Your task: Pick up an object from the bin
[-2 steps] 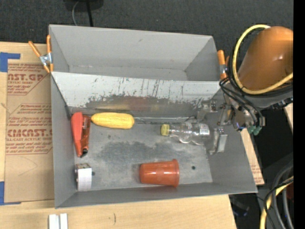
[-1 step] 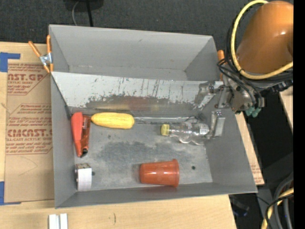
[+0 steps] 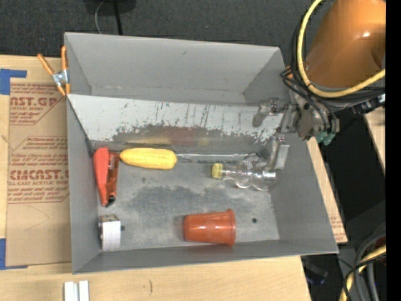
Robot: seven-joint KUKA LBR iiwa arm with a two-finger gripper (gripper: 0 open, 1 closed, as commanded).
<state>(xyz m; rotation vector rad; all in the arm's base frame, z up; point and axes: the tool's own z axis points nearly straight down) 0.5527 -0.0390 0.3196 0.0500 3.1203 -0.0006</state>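
My gripper [image 3: 279,153] hangs low at the right side of the bin, close to the right wall. Just below and left of it lies a clear plastic bottle [image 3: 245,175] on its side, with its yellow cap pointing left. The gripper's tip is right at the bottle's right end; whether it touches is unclear. A red cup [image 3: 210,227] lies on its side near the front wall, below the bottle.
A yellow corn cob [image 3: 148,158] lies left of centre. An orange-handled tool [image 3: 104,175] rests along the left wall, and a small white roll [image 3: 110,232] sits in the front left corner. The arm's orange cover hangs over the right rim.
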